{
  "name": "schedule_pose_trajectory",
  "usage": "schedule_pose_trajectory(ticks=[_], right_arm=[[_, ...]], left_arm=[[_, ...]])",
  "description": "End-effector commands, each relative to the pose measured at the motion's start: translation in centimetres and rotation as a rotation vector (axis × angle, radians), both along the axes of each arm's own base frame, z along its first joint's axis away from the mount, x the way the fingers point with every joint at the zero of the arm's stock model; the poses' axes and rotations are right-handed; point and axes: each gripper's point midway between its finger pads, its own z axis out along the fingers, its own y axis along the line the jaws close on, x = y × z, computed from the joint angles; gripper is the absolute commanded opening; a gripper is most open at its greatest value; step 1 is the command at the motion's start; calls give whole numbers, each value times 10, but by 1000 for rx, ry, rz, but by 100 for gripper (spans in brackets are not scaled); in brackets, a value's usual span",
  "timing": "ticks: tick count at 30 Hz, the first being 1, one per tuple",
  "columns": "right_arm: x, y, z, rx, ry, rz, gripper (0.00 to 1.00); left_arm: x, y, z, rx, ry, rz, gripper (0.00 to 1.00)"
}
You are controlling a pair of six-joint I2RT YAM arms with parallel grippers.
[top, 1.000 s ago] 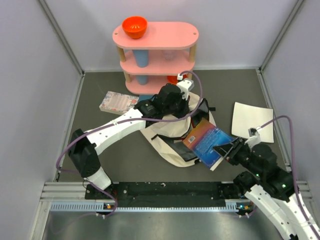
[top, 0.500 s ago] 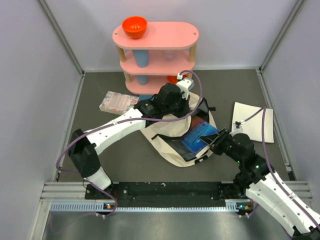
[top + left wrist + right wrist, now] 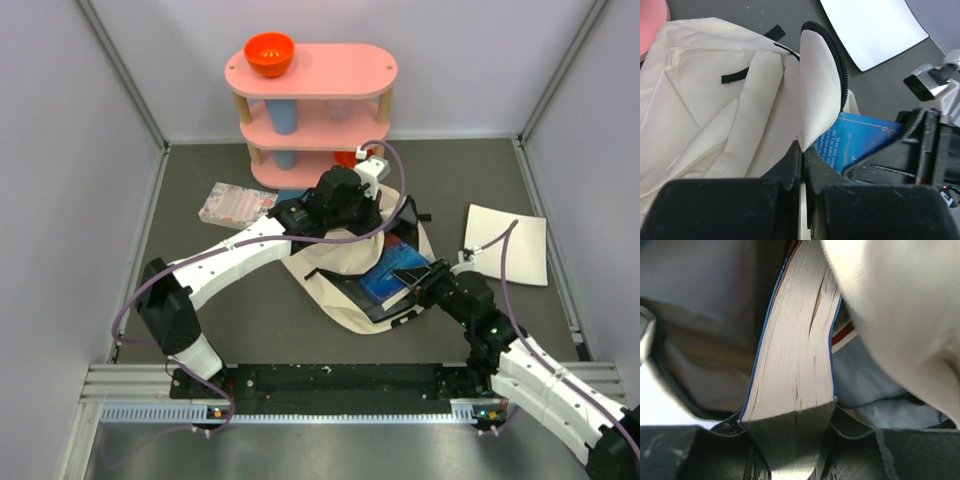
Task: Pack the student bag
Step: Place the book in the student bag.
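1. Presently, left gripper (image 3: 802, 159): jaws pinched shut on the bag's flap (image 3: 821, 85), a white mesh-lined panel edged with black zip, held up off the bag's mouth.
2. Right gripper (image 3: 790, 442): jaws clamped on the near end of a book (image 3: 792, 355), one finger on each cover, page edges facing the wrist camera.
3. Book: blue cover, thick block of pages. Its far end is already inside the bag's mouth, between the dark lining and a fold of cream cloth; its near end sticks out on the bag's right.
4. Bag (image 3: 335, 268): cream canvas with black straps, lying flat in front of the shelf, its mouth turned to its right where the book enters.
5. Sheet (image 3: 507, 243): white, flat, well apart from the bag on its right.
6. Pad (image 3: 236, 204): patterned, lying off the bag's far-left side, not touching it.
7. Shelf (image 3: 310, 70): pink, three tiers, just behind the bag; an orange bowl (image 3: 269, 53) sits on top.
8. Step in hand, by judgement: sliding the book into the held-open bag, partly done.
9. Next move, by judgement: push the book deeper along its own length, keep the flap lifted so the cloth fold does not snag the pages, and let go only once the book is well within the mouth.
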Motion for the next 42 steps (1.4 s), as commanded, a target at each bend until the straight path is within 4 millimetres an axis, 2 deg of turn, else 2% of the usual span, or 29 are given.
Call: schedule_pose_trajectory(ticks=[1,3,4,5,6,7,10,12,13,14,16,17,23,29,30,31,32,33,35,36,38,40,41,42], right_arm=[[29,3,104,212,-328,-73,0],[37,6,103,188,-338,-80,0],[44,9,93,160,-317,-82,0],[48,12,100,145,-367,-74,0],[52,17,98,131,-366,-65,0],[59,25,86,104,-323,-44,0],[67,35,87,133,-343,-28,0],[77,44,73,109,-310,-17,0],[82,48,79,108,-319,-15,0],[86,56,66,74,-297,1,0],[96,64,68,57,-301,-13,2],[96,74,55,23,-280,2,3],[113,91,36,-15,-272,-76,6],[128,110,-5,19,-204,-75,20],[128,111,-12,19,-194,-73,25],[129,110,-22,2,-187,-72,37],[127,110,-27,-9,-173,-69,42],[124,108,-35,-26,-155,-65,49],[118,103,-38,-48,-156,-55,54],[112,100,-45,-74,-141,-40,64],[101,93,-53,-146,-99,-13,74],[94,93,-50,-206,-99,31,77],[85,84,-59,-278,-51,47,83],[85,83,-53,-299,-59,54,87]], left_arm=[[-1,-12,98,-228,-170,-45,0],[-3,-13,99,-231,-167,-53,0],[-3,-12,98,-230,-162,-53,0],[-6,-14,98,-233,-158,-63,0],[-5,-13,97,-232,-158,-63,0],[-6,-14,97,-235,-153,-66,0],[-6,-14,96,-234,-152,-69,0],[-7,-13,97,-232,-158,-72,0],[-7,-13,98,-231,-160,-75,0],[-8,-12,99,-231,-163,-81,0],[-10,-12,101,-228,-164,-87,0],[-8,-11,99,-223,-162,-85,0],[-9,-10,97,-223,-151,-87,0],[-13,-8,95,-240,-137,-85,0],[-13,-8,93,-238,-134,-83,0],[-14,-6,94,-236,-133,-80,0],[-14,-5,92,-231,-130,-77,0],[-14,-4,92,-231,-132,-74,0],[-14,0,89,-224,-132,-68,0],[-14,1,88,-223,-130,-64,0],[-13,5,85,-217,-128,-54,0],[-12,8,83,-217,-128,-47,0],[-11,9,80,-214,-124,-43,0],[-11,10,79,-215,-124,-40,0]])
